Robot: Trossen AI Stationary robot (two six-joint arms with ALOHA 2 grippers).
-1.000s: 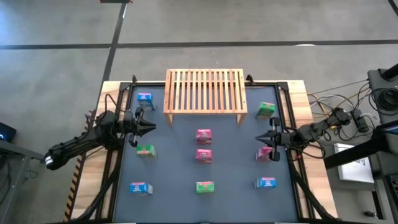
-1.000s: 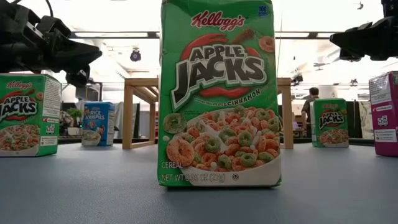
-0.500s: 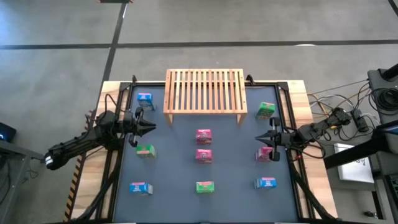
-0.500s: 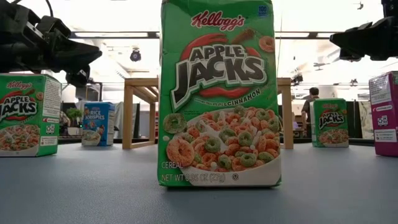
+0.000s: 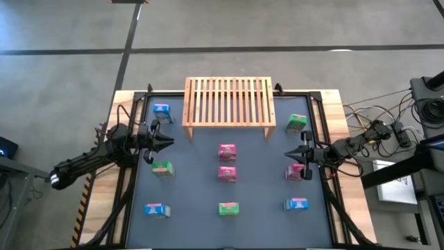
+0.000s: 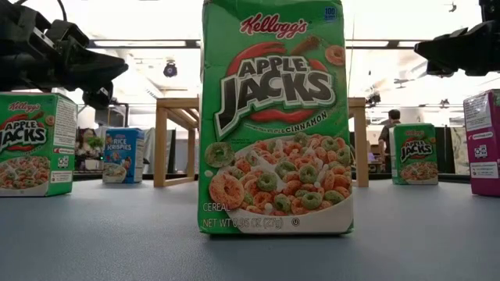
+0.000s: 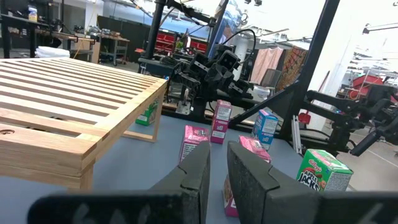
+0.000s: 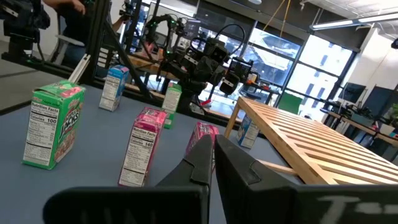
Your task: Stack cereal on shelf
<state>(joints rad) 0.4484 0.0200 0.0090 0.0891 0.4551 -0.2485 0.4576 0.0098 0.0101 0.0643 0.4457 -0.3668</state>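
From my console, the left gripper (image 5: 166, 144) sits at the left of the high view with its fingers nearly together and nothing between them, tip pointing toward the centre of the table (image 5: 201, 187). A green box (image 5: 162, 168) stands just below it and a blue box (image 5: 161, 110) above it, near the left end of the rack (image 5: 228, 102). The right gripper (image 5: 303, 154) sits at the right of the frame, fingers pressed together and empty, beside a pink box (image 5: 295, 171); a green box (image 5: 296, 123) lies above it and a blue box (image 5: 296, 204) below. Two pink boxes (image 5: 227, 151) stand one below the other in the middle of the frame, under the rack's front edge, with a green box (image 5: 228, 207) at the lower centre and a blue box (image 5: 155, 210) at the lower left. The rack occupies the upper centre, and its slatted top carries nothing. I judge the task to be at its first step: no box is lifted or placed. The next move calls for one gripper to spread its fingers, drop over the nearest box, close across its narrow faces and carry it upright onto the slats. The boxes are light and tall, so a sideways nudge could tip one.
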